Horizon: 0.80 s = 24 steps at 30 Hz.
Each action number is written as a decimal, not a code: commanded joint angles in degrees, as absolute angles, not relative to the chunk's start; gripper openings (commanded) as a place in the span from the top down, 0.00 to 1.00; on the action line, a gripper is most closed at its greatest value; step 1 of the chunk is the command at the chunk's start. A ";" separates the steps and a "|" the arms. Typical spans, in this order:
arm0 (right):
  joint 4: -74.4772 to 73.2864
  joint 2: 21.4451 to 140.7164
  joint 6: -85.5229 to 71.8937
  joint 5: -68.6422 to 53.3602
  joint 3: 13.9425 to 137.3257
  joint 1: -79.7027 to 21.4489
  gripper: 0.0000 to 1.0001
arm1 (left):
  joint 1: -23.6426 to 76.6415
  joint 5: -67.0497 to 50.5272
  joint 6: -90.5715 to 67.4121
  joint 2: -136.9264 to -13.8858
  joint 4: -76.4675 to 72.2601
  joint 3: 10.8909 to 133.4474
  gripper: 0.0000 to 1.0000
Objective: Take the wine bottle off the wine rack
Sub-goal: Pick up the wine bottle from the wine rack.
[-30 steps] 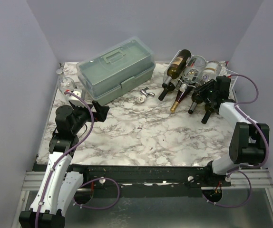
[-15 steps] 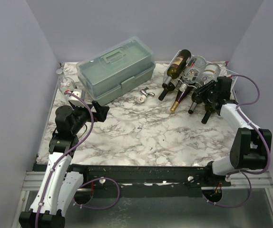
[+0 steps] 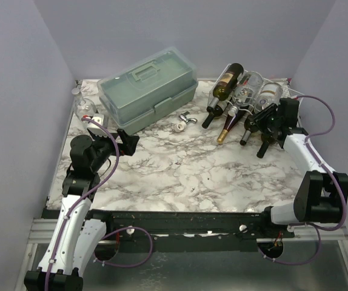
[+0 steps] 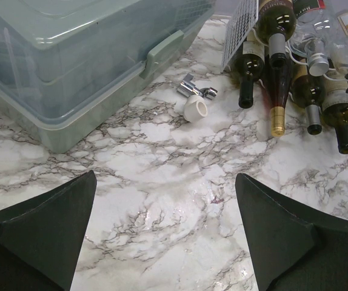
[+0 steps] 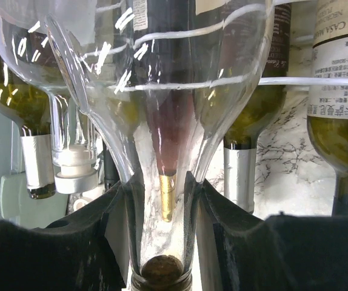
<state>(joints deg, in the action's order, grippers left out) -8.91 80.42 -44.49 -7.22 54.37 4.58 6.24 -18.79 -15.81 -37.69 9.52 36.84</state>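
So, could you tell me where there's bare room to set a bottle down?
The table is bare in the middle, between the toolbox, the bottle necks and the near edge. Crowded far right: the right gripper clamps the clear bottle on the wine rack.

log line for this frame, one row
right fingers: shut on clear bottle neck | left fingers: open, empty | clear bottle: on wine rack | phase: grasp made, lift under way

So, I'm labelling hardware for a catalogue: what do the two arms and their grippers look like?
The left arm and right arm have white shell links joined by black joint blocks, with thin purple cables looping alongside. The left gripper and right gripper are matte black, with broad wedge-shaped fingers. No markings show.
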 commanded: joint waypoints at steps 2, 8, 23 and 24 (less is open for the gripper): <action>-3.43 75.26 -42.46 -2.70 59.63 6.81 1.00 | 6.40 -18.47 -15.56 -37.16 9.40 38.15 0.01; -2.88 74.45 -42.71 -3.38 59.60 8.49 1.00 | 6.44 -18.48 -15.65 -37.04 9.48 38.19 0.01; -4.48 71.74 -40.08 -5.72 58.92 8.66 1.00 | 6.38 -19.34 -15.91 -37.16 9.23 38.14 0.01; -4.53 71.63 -39.98 -6.16 58.81 8.66 1.00 | 6.39 -19.26 -15.91 -37.07 9.23 38.14 0.01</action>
<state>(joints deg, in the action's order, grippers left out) -13.89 76.03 -43.16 -5.32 55.22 8.73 6.24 -18.81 -15.81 -37.67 9.50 36.86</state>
